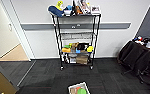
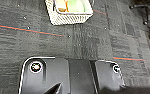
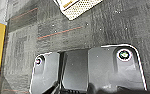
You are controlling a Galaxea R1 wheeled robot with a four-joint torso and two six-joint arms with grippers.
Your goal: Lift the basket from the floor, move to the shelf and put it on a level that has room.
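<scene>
Right now the basket [image 1: 78, 89] sits on the floor [image 1: 46, 75] just in front of me, not lifted.

Nearest, it rests on the dark carpet with orange and green things inside; I cannot tell whether either of my grippers is released or clenched. Farther off, the shelf [image 1: 76, 37] stands against the white wall [image 1: 116, 12], its top tier crowded, its second level [image 1: 77, 33] bare. A dark covered table [image 1: 141, 53] stands to the right, a doorway [image 1: 6, 37] to the left.
</scene>
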